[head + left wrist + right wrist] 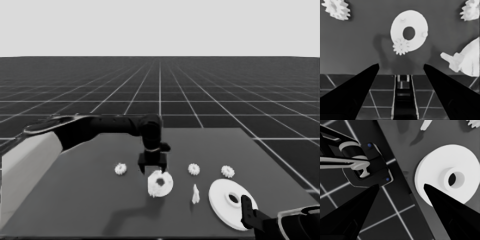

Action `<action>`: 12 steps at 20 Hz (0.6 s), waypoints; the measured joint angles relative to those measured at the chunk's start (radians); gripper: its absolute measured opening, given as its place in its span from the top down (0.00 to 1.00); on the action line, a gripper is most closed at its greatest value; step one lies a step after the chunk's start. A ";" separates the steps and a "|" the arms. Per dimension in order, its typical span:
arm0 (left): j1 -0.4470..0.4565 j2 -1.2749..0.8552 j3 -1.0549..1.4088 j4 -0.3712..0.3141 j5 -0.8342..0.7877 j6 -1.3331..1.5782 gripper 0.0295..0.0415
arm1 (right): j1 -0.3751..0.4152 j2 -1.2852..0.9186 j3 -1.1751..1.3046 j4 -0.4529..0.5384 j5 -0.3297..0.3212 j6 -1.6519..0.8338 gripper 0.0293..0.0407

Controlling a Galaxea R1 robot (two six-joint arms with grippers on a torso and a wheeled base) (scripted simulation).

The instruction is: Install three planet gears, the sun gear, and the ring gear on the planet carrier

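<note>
My left gripper (152,170) hangs open and empty just behind the smaller round part (160,184), the planet carrier. In the left wrist view the gripper (401,65) is apart from this part (416,21), which carries one small gear (401,46) at its rim and shows two bare pegs. Three loose gears lie on the table: one left (120,169), two right (194,169) (227,171). The larger round part (222,200), the ring gear, lies flat at the front right. My right gripper (247,209) waits beside it, open (401,185).
A thin white piece (195,194) stands between the two round parts, also seen in the left wrist view (462,61). Dark machinery with blue lights (366,166) sits past the table's edge in the right wrist view. The left arm's pale part fills the lower left.
</note>
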 joint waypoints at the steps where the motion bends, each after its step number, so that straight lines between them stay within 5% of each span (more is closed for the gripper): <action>1: -0.042 0.002 -0.007 -0.039 -0.005 0.005 0.25 | 0.000 0.000 0.000 0.000 0.000 0.000 0.19; 7: -0.095 0.006 -0.025 -0.090 -0.010 0.019 0.25 | 0.000 0.000 0.000 0.000 0.000 0.000 0.19; 9: -0.091 -0.261 -0.110 -0.086 0.004 0.400 0.25 | 0.000 0.000 0.000 0.000 0.000 0.000 0.19; 12: -0.087 -0.322 -0.307 -0.079 0.010 0.627 0.25 | 0.000 0.000 0.000 0.000 0.000 0.000 0.19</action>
